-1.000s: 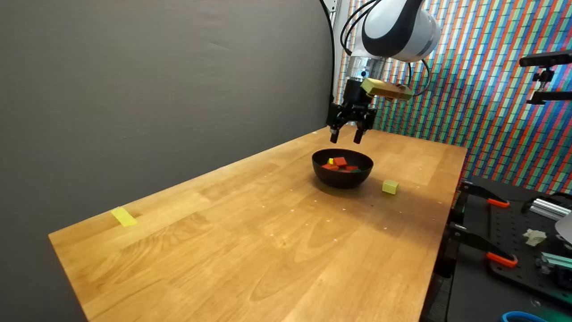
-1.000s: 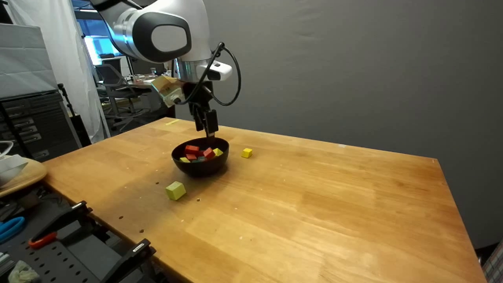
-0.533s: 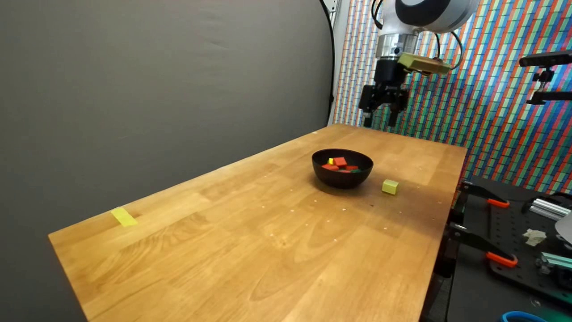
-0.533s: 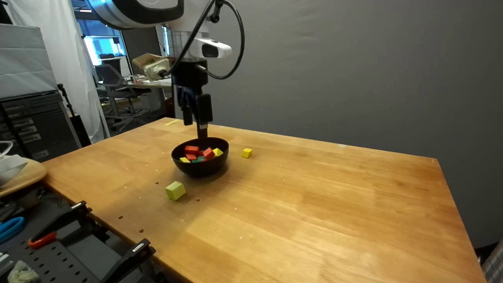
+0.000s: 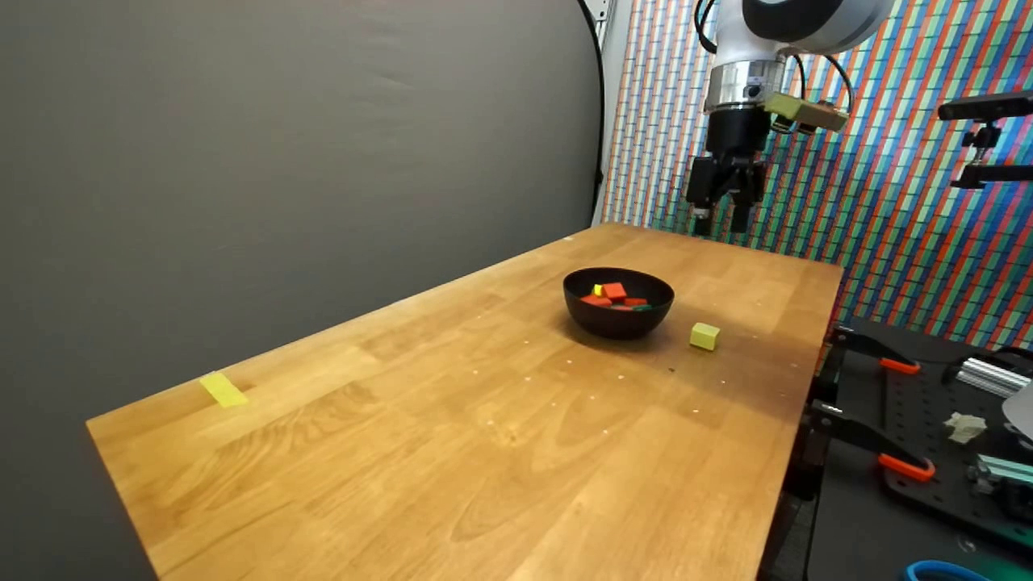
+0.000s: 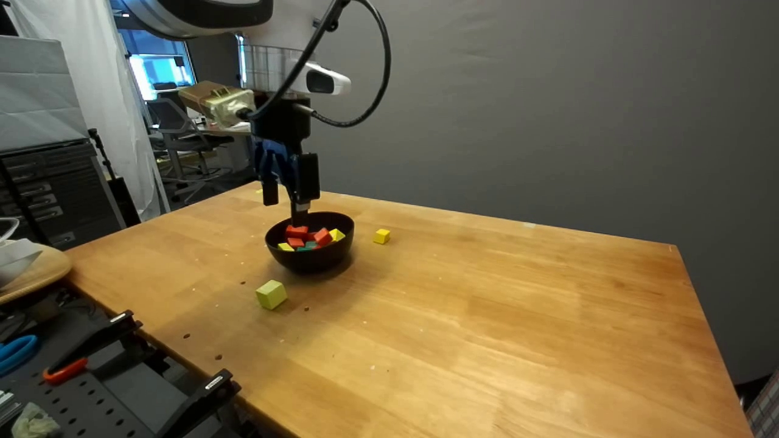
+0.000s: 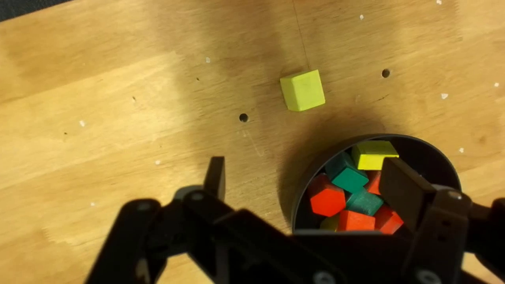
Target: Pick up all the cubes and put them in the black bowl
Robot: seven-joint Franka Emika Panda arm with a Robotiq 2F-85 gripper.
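Observation:
My gripper (image 5: 721, 224) is open and empty, above the table; it also shows in an exterior view (image 6: 285, 208) and the wrist view (image 7: 305, 177). The black bowl (image 5: 617, 323) holds several red, green and yellow cubes, such as a red cube (image 7: 328, 202), a green cube (image 7: 351, 180) and a yellow cube (image 7: 373, 157). In the wrist view the right-hand finger covers part of the bowl. A pale yellow-green cube (image 7: 305, 91) lies on the table beside the bowl, also in both exterior views (image 5: 704, 336) (image 6: 271, 295). A small yellow cube (image 6: 381, 236) lies across the bowl from it.
A flat pale-yellow tape piece (image 5: 223, 389) is stuck near the table (image 5: 387, 484) edge. Black clamps with orange parts (image 5: 904, 468) stand beside the table on a dark side surface. A grey wall (image 6: 548, 109) runs along the far edge.
My open gripper has moved right in an exterior view and left in an exterior view, away from over the bowl's far side. It rose. Cubes and bowl stay put.

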